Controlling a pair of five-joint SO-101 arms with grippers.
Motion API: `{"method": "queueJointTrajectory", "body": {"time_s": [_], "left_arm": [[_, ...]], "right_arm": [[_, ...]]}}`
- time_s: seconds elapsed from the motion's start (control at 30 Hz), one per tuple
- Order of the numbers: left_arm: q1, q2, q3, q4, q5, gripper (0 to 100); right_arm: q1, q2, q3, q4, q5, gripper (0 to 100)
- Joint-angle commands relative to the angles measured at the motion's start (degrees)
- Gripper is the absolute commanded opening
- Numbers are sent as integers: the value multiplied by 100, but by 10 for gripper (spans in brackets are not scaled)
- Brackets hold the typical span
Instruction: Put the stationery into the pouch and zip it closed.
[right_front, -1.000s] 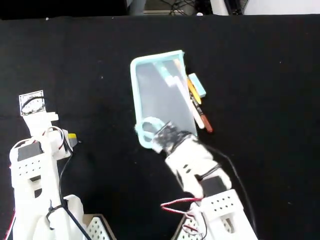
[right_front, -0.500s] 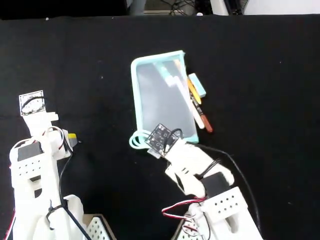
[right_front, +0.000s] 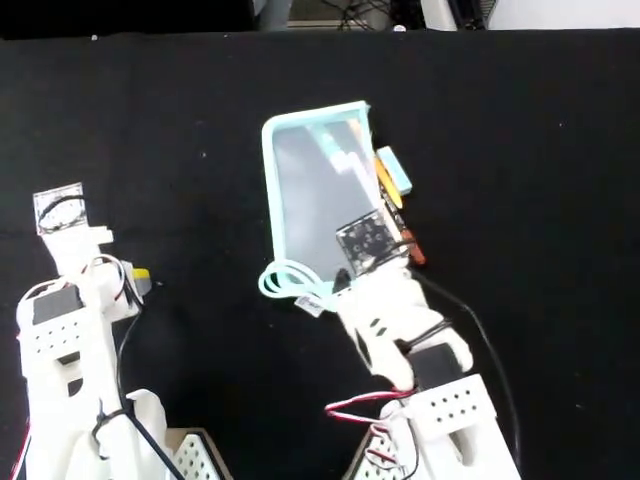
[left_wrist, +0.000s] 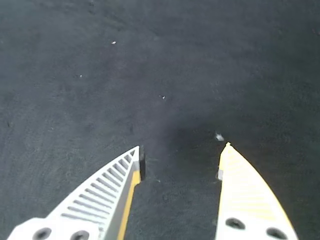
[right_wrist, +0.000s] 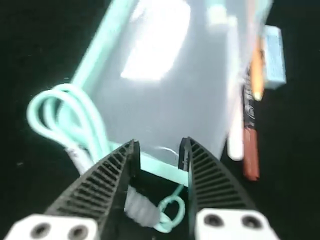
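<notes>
R gripper (right_wrist: 159, 150): jaws slightly apart, narrow gap, nothing gripped; over near short edge of pouch (right_wrist: 165, 75). In high view, fingertips hidden under own wrist board. Teal loop (right_wrist: 62, 117) + pale tag (right_wrist: 140, 209) just beside jaws, at pouch corner. Pens (right_wrist: 249, 130) and eraser (right_wrist: 274, 57) along pouch's long side, blurred; in or out of opening: cannot tell. Pouch's far end cut off in R wrist view, visible in high view. L gripper (left_wrist: 182, 149): wide open, empty, over bare black table (left_wrist: 150, 60).

Mint-trim pouch (right_front: 310, 190), grey clear face; blk table (right_front: 520, 150); red-brown pen (right_wrist: 250, 152).
</notes>
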Motion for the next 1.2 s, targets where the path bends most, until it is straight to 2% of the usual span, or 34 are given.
{"method": "queueJointTrajectory", "body": {"time_s": [0.0, 0.1, 0.23, 0.43, 0.63, 0.77, 0.97, 1.17], "left_arm": [[-110, -132, -57, -211, 26, 261], [-101, -132, -40, -237, 26, 261], [-101, -132, -40, -237, 35, 261], [-110, -132, -40, -237, 44, 261], [-110, -132, -40, -237, 35, 261], [-110, -132, -48, -237, 35, 261], [-110, -132, -75, -237, 35, 261], [-110, -132, -57, -237, 35, 261]], "right_arm": [[281, 40, -268, 299, -70, 151], [290, 259, -831, 897, -70, 151], [316, 1367, -1956, 1653, -88, 152], [290, 3811, -3697, 2611, -976, 152], [273, 5481, -4479, 2725, -1503, 152], [70, 5903, -4576, 2716, -1477, 152], [-677, 5982, -4356, 2716, -1152, 149], [-756, 5991, -4268, 2760, -730, 149]]}}
